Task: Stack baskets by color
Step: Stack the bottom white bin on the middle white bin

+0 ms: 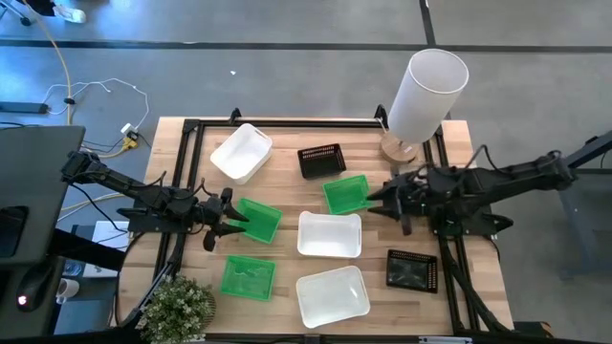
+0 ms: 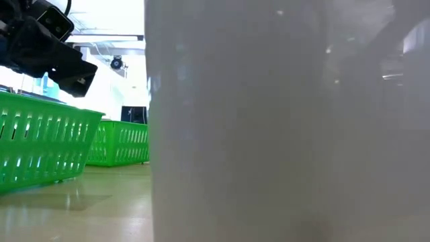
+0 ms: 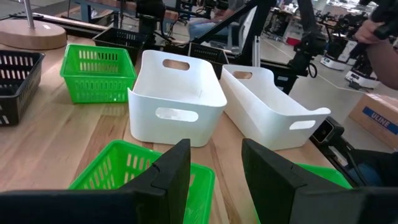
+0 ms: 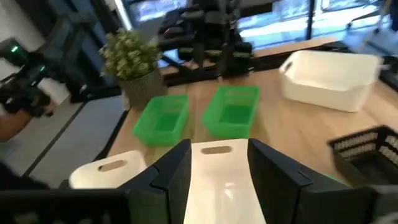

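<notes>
High view: we see baskets (image 1: 329,235) scattered singly on the desk (image 1: 287,143), none stacked; left end effector (image 1: 228,222) and right end effector (image 1: 375,202) both spread, empty.

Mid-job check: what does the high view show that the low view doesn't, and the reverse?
Only the high view: right hand, open at a green basket; the three white baskets laid out; black baskets; potted plant.
Only the low view: a white basket's side close-up, filling most of the picture.
Both: left hand; green baskets on the wooden table.
</notes>
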Robot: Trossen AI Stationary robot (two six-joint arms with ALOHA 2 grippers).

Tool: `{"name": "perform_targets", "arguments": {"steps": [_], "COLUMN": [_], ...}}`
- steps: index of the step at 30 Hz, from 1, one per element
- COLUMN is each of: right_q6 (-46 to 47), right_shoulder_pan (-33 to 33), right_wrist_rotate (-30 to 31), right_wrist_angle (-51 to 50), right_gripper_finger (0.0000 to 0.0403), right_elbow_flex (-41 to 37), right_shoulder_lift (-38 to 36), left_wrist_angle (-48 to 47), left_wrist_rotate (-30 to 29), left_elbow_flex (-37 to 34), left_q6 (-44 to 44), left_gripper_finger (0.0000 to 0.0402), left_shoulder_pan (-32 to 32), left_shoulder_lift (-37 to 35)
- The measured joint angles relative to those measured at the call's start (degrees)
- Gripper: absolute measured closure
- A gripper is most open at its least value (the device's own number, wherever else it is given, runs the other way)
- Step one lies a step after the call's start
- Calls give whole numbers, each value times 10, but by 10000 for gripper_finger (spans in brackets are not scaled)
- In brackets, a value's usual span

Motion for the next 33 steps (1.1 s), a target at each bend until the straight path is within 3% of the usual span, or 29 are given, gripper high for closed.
{"name": "perform_targets", "arguments": {"steps": [4, 18, 33], "right_q6": [-6, -17, -17], "right_shoulder_pan": [34, 162, 194], "right_wrist_rotate": [-3, 101, 94], "right_wrist_angle": [-29, -92, -103], "right_gripper_finger": [256, 256, 256], "right_elbow_flex": [49, 185, 259], "right_shoulder_lift": [59, 221, 355], "left_wrist_angle": [0, 0, 0], "left_wrist_rotate": [0, 0, 0], "left_elbow_flex": [0, 0, 0], "left_q6": [0, -17, -17], "left_gripper_finger": [268, 268, 268], "left_shoulder_pan": [0, 0, 0], "left_shoulder_lift": [0, 0, 0]}}
